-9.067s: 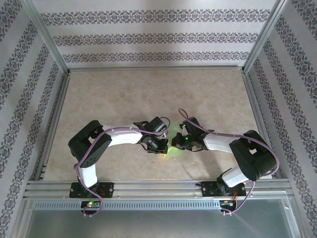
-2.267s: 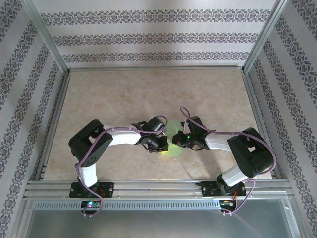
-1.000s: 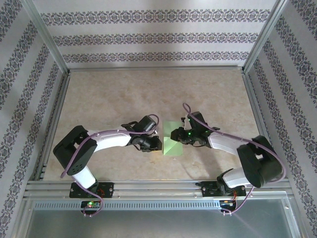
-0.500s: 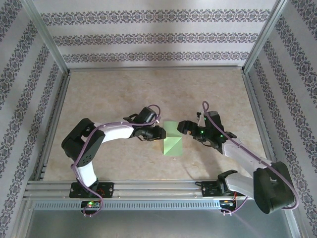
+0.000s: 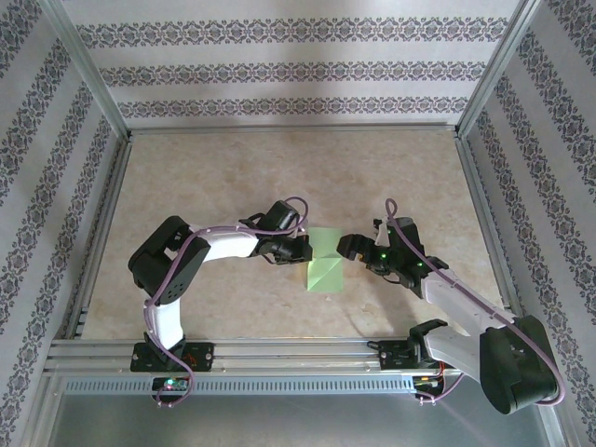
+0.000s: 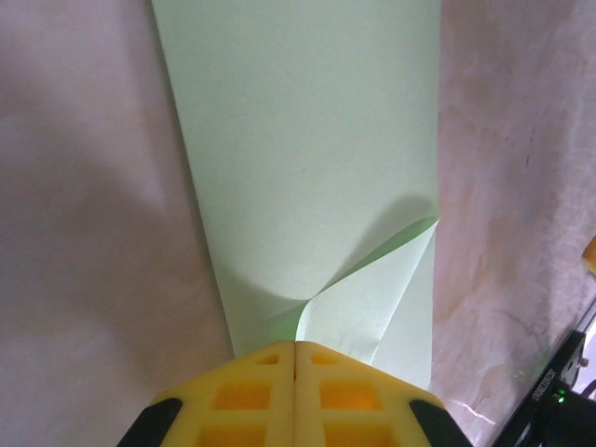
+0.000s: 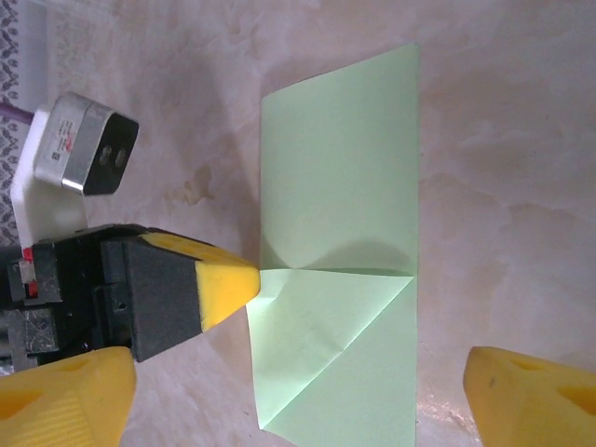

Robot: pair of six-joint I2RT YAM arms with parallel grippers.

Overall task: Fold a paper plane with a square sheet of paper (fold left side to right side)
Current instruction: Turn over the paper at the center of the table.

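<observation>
Only early folds are being shown as the square sheet of paper [image 5: 326, 265] is being touched by the closed-together left hand [image 5: 303, 251], the right hand [image 5: 346, 246] being held wide apart.

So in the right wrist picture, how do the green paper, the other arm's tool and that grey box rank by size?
Largest: green paper
Then: left tool, its visible part
Smallest: grey box; distance from camera may skew this

One sheet of green paper [image 5: 324, 265] lies on one table [image 5: 233, 168]. Two robot arms flank the paper, one on each side, each bearing one gripper: the left gripper [image 5: 303, 251] and the right gripper [image 5: 345, 247].
</observation>
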